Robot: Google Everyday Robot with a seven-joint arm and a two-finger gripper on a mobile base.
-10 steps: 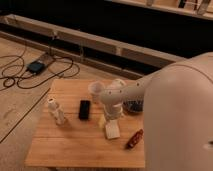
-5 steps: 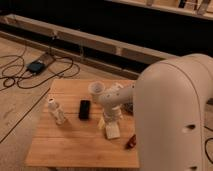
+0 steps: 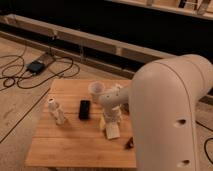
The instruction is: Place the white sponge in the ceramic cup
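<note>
The white sponge (image 3: 113,131) lies flat on the wooden table (image 3: 70,145), right of centre. My gripper (image 3: 110,119) hangs straight down over it, its tip at or just above the sponge's far edge; I cannot tell whether they touch. The ceramic cup (image 3: 96,89) stands upright behind and to the left of the gripper, near the table's far edge. My big white arm (image 3: 167,115) fills the right side and hides the table's right part.
A black flat slab (image 3: 85,109) lies left of the gripper. A small white bottle (image 3: 56,112) stands further left. A small dark reddish object (image 3: 129,144) lies near the sponge at the front right. Cables and a box (image 3: 36,66) lie on the floor at the left.
The gripper has come straight down to just over the sponge. The arm's body has swung left and nearer, now hiding the dark bowl. The sponge has not moved.
</note>
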